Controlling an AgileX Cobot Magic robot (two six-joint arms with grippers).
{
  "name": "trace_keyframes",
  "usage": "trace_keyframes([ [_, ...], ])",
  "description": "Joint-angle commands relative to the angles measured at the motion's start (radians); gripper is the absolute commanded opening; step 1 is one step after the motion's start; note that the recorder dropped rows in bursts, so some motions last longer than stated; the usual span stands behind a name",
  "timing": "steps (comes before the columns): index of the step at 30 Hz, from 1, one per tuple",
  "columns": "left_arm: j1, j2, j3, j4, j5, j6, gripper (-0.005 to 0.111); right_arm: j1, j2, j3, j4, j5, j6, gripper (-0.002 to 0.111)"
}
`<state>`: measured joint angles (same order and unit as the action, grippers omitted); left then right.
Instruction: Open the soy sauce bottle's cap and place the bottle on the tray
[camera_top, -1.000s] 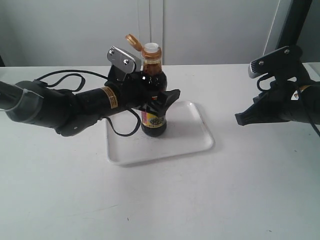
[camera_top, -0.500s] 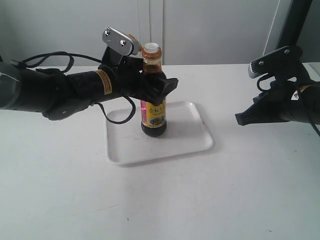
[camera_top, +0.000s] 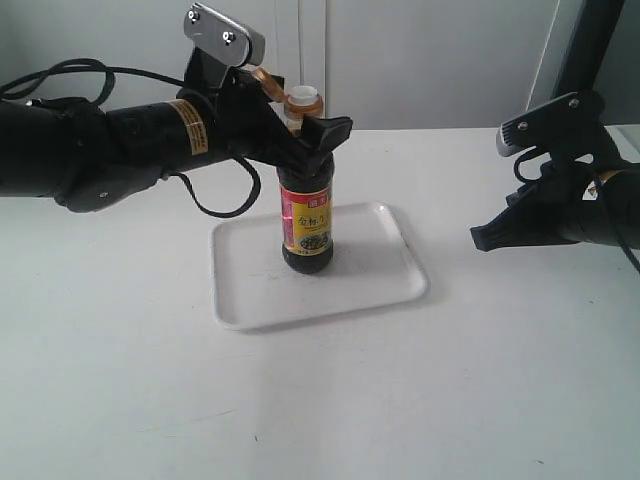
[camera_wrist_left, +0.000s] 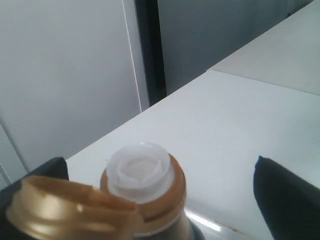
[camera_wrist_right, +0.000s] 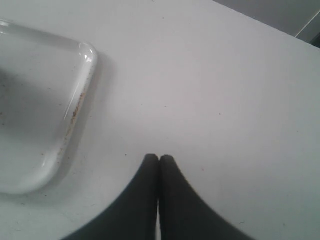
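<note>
The soy sauce bottle stands upright on the white tray, its label facing the exterior view. Its golden-brown cap is flipped back on its hinge, baring the white spout. My left gripper is open at neck height, one finger on each side of the neck and apart from it. The left wrist view looks down on the spout and the flipped cap between the spread fingers of that gripper. My right gripper hangs shut and empty to the right of the tray.
The white table runs out in front of the tray. In the right wrist view a rounded corner of the tray lies ahead of the shut gripper. A grey wall stands behind the table.
My left gripper has risen from around the bottle's body to neck height, while the bottle stayed standing on the tray. The right arm has not moved.
</note>
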<state>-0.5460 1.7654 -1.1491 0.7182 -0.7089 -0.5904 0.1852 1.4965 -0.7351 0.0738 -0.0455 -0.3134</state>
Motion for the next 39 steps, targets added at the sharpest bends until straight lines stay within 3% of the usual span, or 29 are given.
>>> trace_keyframes([
  [1, -0.002, -0.045, 0.002, 0.008, 0.007, -0.005, 0.1, -0.006, 0.0, 0.004, -0.001, -0.008, 0.003, 0.0],
  [12, -0.002, -0.124, 0.002, 0.008, 0.051, -0.043, 0.099, -0.006, 0.0, 0.004, 0.001, -0.008, 0.003, 0.0],
  [14, -0.002, -0.14, 0.002, 0.02, 0.095, -0.049, 0.095, -0.006, 0.0, 0.004, 0.001, -0.008, 0.003, 0.0],
  [16, -0.002, -0.161, 0.002, 0.039, 0.148, -0.07, 0.084, -0.006, 0.0, 0.004, 0.001, -0.008, 0.003, 0.0],
  [25, -0.002, -0.282, 0.002, 0.243, 0.277, -0.25, 0.004, -0.006, 0.0, 0.004, 0.001, -0.016, 0.003, 0.0],
  [26, -0.002, -0.295, 0.002, 0.246, 0.315, -0.25, 0.0, -0.006, 0.0, 0.004, 0.001, -0.019, 0.003, 0.0],
  [39, 0.026, -0.405, 0.002, 0.247, 0.864, -0.194, 0.0, -0.006, 0.0, 0.0, 0.001, -0.039, 0.003, 0.0],
])
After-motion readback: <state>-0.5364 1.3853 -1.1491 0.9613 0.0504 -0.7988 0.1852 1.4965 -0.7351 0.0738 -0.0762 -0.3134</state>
